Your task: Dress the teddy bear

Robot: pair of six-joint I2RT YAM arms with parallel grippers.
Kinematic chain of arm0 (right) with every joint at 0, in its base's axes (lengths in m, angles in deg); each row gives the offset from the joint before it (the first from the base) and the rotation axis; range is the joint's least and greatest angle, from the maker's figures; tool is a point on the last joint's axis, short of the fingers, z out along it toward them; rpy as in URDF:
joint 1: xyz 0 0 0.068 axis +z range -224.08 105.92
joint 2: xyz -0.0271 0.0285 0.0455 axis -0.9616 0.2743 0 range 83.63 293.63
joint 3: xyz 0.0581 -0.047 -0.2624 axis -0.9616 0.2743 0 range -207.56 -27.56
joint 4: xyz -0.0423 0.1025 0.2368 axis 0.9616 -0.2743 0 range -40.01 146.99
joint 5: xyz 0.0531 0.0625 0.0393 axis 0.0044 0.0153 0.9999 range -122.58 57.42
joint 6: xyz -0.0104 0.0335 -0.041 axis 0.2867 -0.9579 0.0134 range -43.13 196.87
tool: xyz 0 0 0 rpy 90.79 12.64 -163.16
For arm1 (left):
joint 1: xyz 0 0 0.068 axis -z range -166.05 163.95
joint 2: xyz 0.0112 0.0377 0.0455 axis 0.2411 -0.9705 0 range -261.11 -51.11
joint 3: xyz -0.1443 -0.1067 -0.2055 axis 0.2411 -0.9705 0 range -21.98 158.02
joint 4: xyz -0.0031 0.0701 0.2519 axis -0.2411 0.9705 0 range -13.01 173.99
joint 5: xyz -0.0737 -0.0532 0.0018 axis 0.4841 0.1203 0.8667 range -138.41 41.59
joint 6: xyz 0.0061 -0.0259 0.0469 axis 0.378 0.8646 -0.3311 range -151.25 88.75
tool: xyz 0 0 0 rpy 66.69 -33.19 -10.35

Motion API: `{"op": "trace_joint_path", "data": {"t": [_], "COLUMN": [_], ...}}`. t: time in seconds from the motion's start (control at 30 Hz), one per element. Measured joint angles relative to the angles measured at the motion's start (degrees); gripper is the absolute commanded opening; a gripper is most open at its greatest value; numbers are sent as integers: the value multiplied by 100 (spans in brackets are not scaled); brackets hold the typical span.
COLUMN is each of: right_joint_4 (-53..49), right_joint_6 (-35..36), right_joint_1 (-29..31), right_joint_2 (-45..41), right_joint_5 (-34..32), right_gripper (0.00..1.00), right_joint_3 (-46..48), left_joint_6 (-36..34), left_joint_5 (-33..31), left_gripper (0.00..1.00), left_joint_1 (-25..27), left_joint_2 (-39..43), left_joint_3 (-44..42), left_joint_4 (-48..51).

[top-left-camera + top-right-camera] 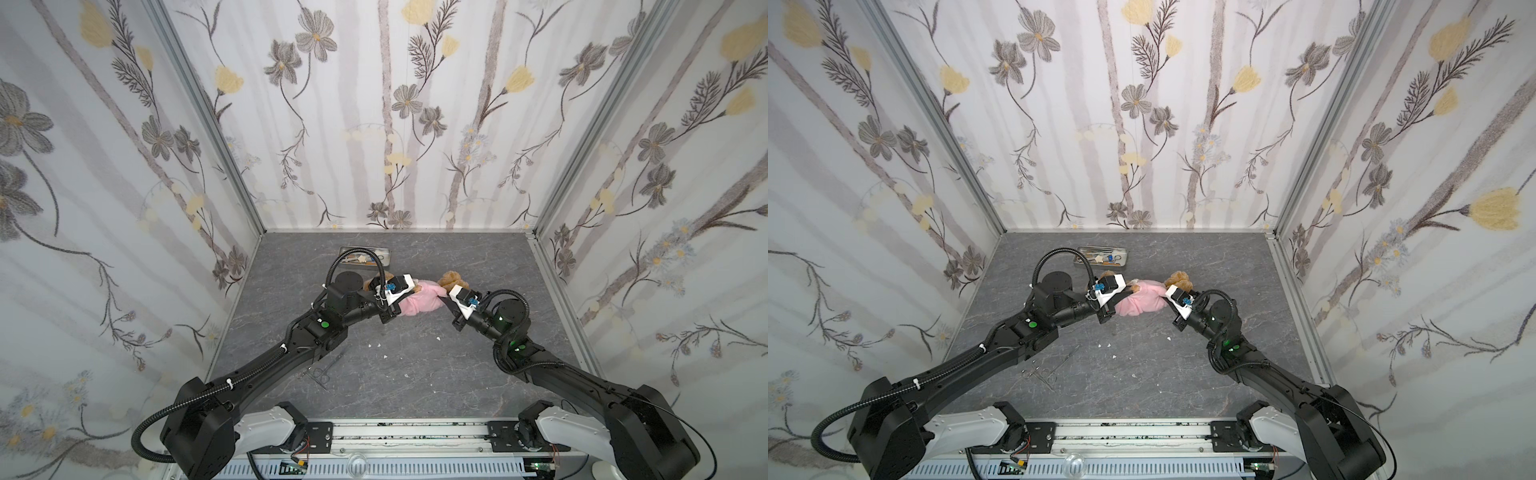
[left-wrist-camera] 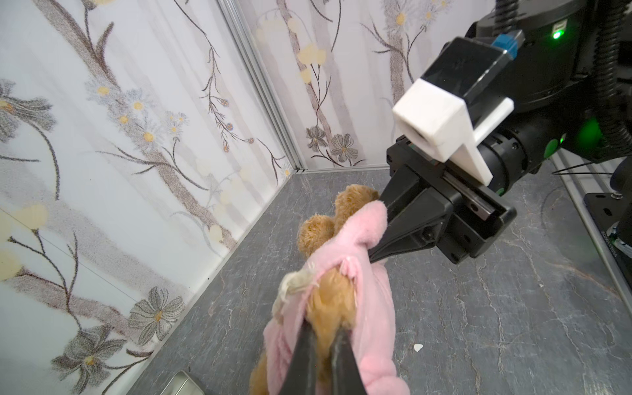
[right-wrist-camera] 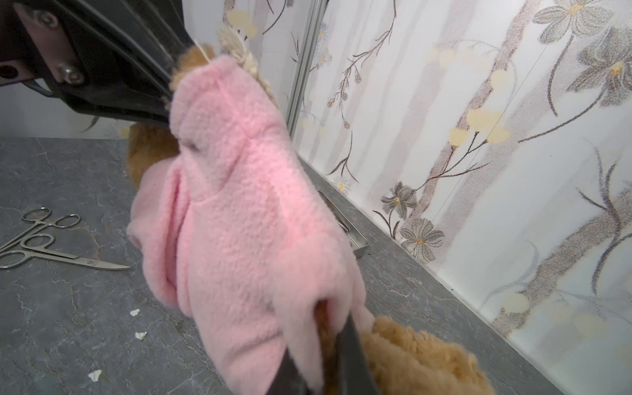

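Two grips set: left fingers (image 2: 302, 366) clamped on teddy bear (image 2: 328, 301) fur at pink garment (image 2: 372, 307) opening; right fingers (image 3: 354, 359) pinched on garment edge. Bear spans between them, mid-frame in both top views. We judge garment partly on. Next: opposed pull to seat it.

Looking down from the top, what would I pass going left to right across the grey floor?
Scissors → metal tray → left gripper → pink shirt → right gripper. The teddy bear pokes out both ends of the shirt, so it's left out.
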Motion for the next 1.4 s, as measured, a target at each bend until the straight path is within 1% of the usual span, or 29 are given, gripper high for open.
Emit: {"op": "trace_joint_path", "data": {"t": [0.13,0.3,0.57,0.73,0.77,0.8,0.83,0.87,0.93,0.97,1.03,1.2,1.3,1.4], "right_joint_4": [190,540,1073,1150,1141,1110,1051,946,614,398,127,-221,-348,-450], "right_joint_6": [-205,-404,-763,-839,-837,-835,-817,-809,-721,-708,-623,-409,-258,-129], "right_joint_1": [-2,0,111,127,122,116,105,96,79,79,98,210,313,420], "right_joint_2": [63,319,737,846,839,820,780,713,612,557,457,339,339,352], "right_joint_5": [74,179,205,195,195,195,192,181,9,-63,-234,-501,-588,-748], "right_gripper": [0,0,0,0,0,0,0,0,0,0,0,0,0,0], "right_joint_3": [52,79,-26,-74,-83,-92,-94,-96,-107,-107,-107,-107,-120,-127], "left_joint_6": [444,1255,2586,2918,2922,2914,2874,2736,2485,2271,1845,861,409,166], "left_joint_5": [297,564,807,887,885,872,826,767,706,573,232,-695,-1023,-1257], "left_gripper": [0,0,0,0,2,15,25,29,35,37,41,43,45,49], "left_joint_1": [-109,-166,57,92,92,92,92,94,146,201,299,400,542,632], "left_joint_2": [144,282,157,101,103,114,133,166,264,330,466,697,487,184], "left_joint_3": [-221,-415,-474,-479,-496,-511,-522,-522,-503,-503,-507,-354,-9,302], "left_joint_4": [-348,-802,-1493,-1624,-1650,-1665,-1652,-1593,-1504,-1412,-1130,-332,90,363]}}
